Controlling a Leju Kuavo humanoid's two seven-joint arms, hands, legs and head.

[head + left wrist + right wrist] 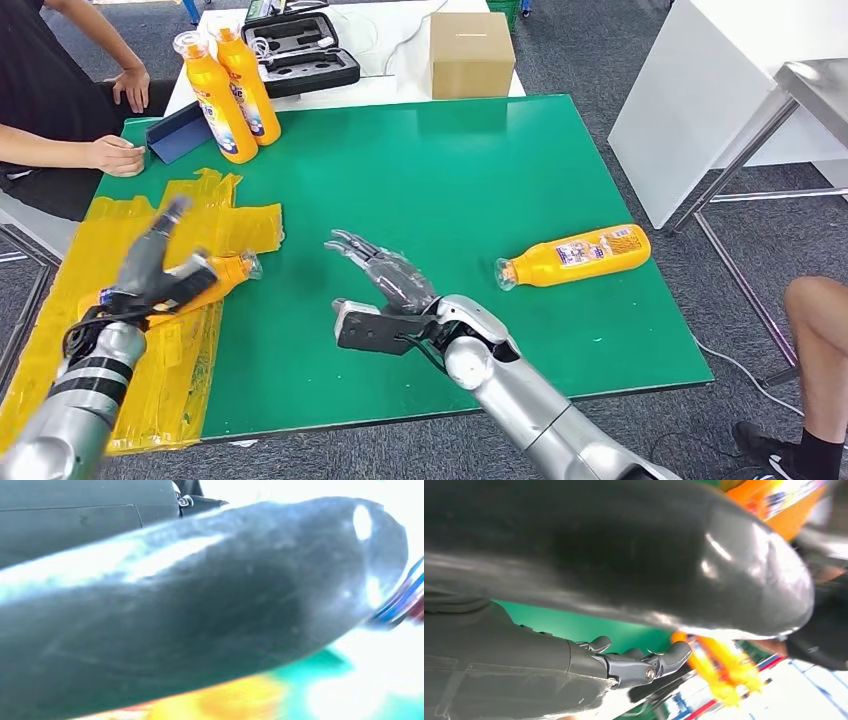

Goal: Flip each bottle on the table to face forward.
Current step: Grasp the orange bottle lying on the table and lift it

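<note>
Dark fingers [185,283] of the robot's left hand [160,275] pass, open and empty, above an orange plastic bottle with a clear cap [222,274], which lies on the crinkled yellow plastic sheeting [240,225] at the near-left of the green table mat [420,170] — one finger sticks up. The bottle's long axis runs roughly left to right across the table, its cap pointing right toward the mat's middle. The right hand [385,290] hovers over the bare green with fingers spread, holding nothing.

A second orange bottle with a printed label [575,256] lies on its side near the mat's right edge, well apart from both hands, long axis across the table and cap pointing left. Two more orange bottles [230,85] stand upright, touching, at the far-left corner beside a blue case [178,132] and a seated person's hand [118,155].

The left hand has no grasp on the bottle; once held, the smooth body could slip or swing as the wrist turns — and the loose sheeting below might snag it on set-down. The left wrist view is too blurred to confirm that the hand is empty.
</note>
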